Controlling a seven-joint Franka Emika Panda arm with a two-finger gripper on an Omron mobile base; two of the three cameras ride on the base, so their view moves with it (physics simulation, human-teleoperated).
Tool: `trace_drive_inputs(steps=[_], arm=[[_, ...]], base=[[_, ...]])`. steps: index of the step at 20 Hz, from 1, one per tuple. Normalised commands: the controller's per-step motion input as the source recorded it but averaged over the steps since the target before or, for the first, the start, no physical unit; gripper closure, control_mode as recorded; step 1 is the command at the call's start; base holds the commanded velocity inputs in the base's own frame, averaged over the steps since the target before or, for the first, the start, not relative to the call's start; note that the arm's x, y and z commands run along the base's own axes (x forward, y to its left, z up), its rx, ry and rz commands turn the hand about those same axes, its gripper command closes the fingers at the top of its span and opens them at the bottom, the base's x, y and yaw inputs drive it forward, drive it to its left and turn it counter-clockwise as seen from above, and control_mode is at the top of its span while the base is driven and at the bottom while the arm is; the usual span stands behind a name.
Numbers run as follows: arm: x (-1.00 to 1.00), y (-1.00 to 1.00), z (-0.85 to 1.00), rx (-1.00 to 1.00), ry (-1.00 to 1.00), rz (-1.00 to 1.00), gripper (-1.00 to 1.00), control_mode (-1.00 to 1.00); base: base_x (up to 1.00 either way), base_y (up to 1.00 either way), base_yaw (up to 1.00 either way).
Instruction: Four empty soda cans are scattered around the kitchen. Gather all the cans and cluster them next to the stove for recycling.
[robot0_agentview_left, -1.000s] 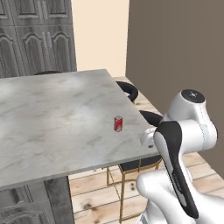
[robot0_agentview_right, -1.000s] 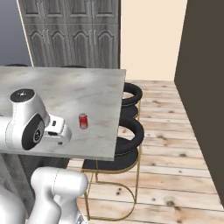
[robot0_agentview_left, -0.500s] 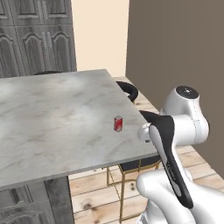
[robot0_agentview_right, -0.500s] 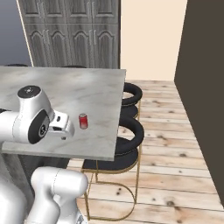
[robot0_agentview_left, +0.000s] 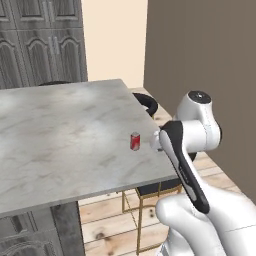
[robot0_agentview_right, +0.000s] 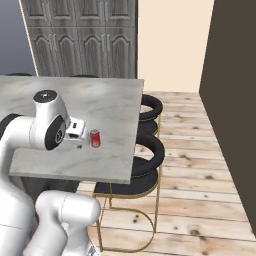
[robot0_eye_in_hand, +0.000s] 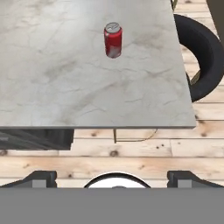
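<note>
One red soda can (robot0_agentview_left: 135, 141) with a silver top stands upright on the grey marble counter (robot0_agentview_left: 60, 135), near its right front corner. My gripper (robot0_agentview_right: 79, 142) hovers well short of the can (robot0_agentview_right: 94, 138), at the counter's front edge, and does not touch it. In the hand view the can (robot0_eye_in_hand: 113, 40) stands ahead on the counter, far beyond my gripper (robot0_eye_in_hand: 113, 178). The fingertips (robot0_eye_in_hand: 41, 177) are spread wide with nothing between them, so the gripper is open. The stove is out of view.
Two black round stools (robot0_agentview_right: 150, 150) on gold frames are tucked under the counter's right edge. Tall dark grey cabinets (robot0_agentview_right: 85, 35) line the back wall. A brown wall (robot0_agentview_left: 210, 55) stands to the right, across the plank floor (robot0_agentview_right: 200, 165).
The arm has swung the hand up and closer to the can. The can has stayed where it was, and the jaws are still wide.
</note>
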Motion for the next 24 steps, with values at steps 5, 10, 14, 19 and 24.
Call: trace_drive_inputs(steps=[5,10,14,19,24], arm=[[0.47,0.02,-0.18,0.00,0.00,0.00,-1.00,-1.00],[0.49,0.04,-0.29,0.00,0.00,0.00,-1.00,-1.00],[0.44,0.11,-0.11,0.00,0.00,0.00,-1.00,-1.00],[0.35,0.03,0.00,0.00,0.00,0.00,-1.00,-1.00],[0.36,0.00,-0.01,0.00,0.01,0.00,-1.00,-1.00]], base=[[0.00,0.00,0.00],[0.00,0.00,0.00],[0.00,0.00,0.00],[0.00,0.00,0.00],[0.00,0.00,0.00]])
